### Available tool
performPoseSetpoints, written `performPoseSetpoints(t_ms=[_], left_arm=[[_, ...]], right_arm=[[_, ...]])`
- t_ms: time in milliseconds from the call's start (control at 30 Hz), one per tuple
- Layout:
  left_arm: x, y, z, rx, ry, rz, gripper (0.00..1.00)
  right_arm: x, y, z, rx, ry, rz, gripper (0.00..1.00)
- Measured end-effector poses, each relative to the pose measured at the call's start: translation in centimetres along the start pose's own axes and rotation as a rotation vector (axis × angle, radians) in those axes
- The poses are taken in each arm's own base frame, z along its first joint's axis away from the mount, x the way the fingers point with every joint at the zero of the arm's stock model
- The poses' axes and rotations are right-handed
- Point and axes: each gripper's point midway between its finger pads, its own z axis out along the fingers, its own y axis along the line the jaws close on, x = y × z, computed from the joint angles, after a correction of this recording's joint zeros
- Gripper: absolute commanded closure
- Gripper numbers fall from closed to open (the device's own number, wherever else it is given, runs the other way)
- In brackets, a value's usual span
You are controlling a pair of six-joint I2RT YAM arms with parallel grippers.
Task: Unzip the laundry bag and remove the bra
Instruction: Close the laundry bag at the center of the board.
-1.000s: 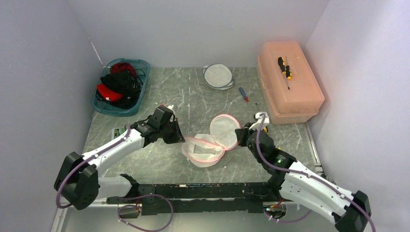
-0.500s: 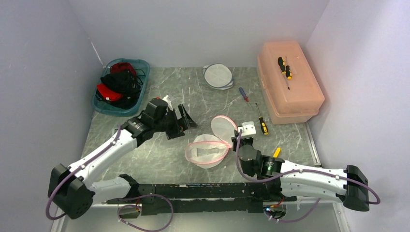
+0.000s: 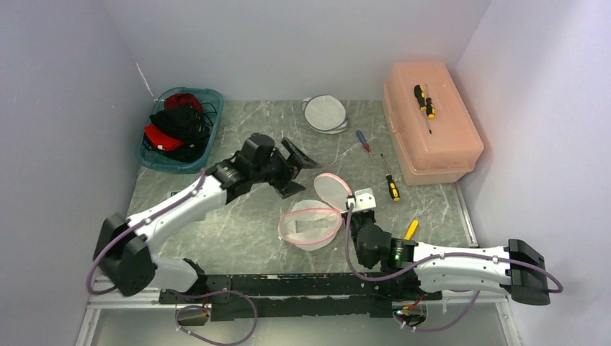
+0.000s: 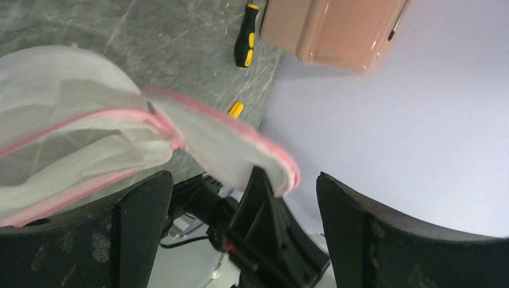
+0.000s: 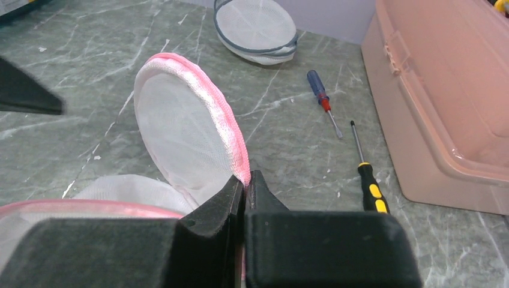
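The round white mesh laundry bag with pink trim [image 3: 310, 225] lies unzipped near the middle of the grey marbled surface [image 3: 238, 231], its lid half tilted up like an open clamshell. The right gripper [image 5: 245, 180] is pinched closed on the pink edge of that raised lid. The left gripper [image 3: 294, 171] hangs just behind and left of the bag, its jaws spread wide and holding nothing; whether a bra lies inside cannot be made out through the mesh.

Bright, soft light comes from above, so shadows are faint. The top view is sharp. In the left wrist view the bag [image 4: 90, 120] looks blurry up close.
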Motion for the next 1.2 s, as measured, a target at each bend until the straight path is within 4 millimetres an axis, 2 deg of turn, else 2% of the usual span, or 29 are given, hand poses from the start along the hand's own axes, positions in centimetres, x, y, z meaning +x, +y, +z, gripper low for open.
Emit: performPoseSetpoints(t_ms=[267, 400, 467, 600, 667, 700, 767, 833, 933, 967, 1000, 1200], left_arm=[[0.1, -2.2, 6.0, -0.069, 0.084, -0.041, 0.06], [0.9, -2.0, 7.2, -0.092, 0.124, -0.039, 0.07], [1.2, -1.9, 7.3, -0.096, 0.137, -0.037, 0.25], [1.4, -1.7, 7.4, -0.085, 0.143, -0.024, 0.73], [1.5, -0.8, 7.6, -0.089, 0.144, -0.019, 0.92], [1.6, -0.2, 7.6, -0.098, 0.145, -0.018, 0.97], [1.7, 0.9, 7.6, -0.113, 0.146, -0.022, 0.97], [1.7, 1.3, 7.5, -0.119, 0.146, -0.021, 0.97], [1.7, 0.8, 7.1, -0.098, 0.145, 0.004, 0.97], [1.7, 0.5, 6.8, -0.087, 0.144, 0.017, 0.97], [1.7, 0.2, 6.5, -0.074, 0.142, 0.038, 0.97], [1.7, -0.8, 4.0, 0.002, 0.129, 0.193, 0.97]], right_arm=[[-0.3, 0.5, -0.2, -0.001, -0.015, -0.047, 1.0], [-0.4, 0.4, -0.3, 0.007, -0.018, -0.057, 1.0], [-0.4, 0.4, -0.3, 0.009, -0.019, -0.058, 1.0], [-0.3, 0.3, -0.4, 0.007, -0.015, -0.053, 1.0], [0.1, 0.4, -0.5, -0.002, -0.003, -0.058, 1.0], [0.4, 0.4, -0.5, -0.008, 0.007, -0.067, 1.0], [0.9, 0.8, -0.6, -0.029, 0.025, -0.081, 0.83], [1.3, 1.2, -0.7, -0.054, 0.042, -0.082, 0.47], [1.3, 2.0, -1.0, -0.103, 0.065, -0.06, 0.11], [1.2, 2.3, -1.1, -0.127, 0.074, -0.053, 0.04], [1.0, 2.6, -1.3, -0.15, 0.08, -0.031, 0.01], [-1.7, 3.7, -2.6, -0.272, 0.098, 0.136, 0.0]])
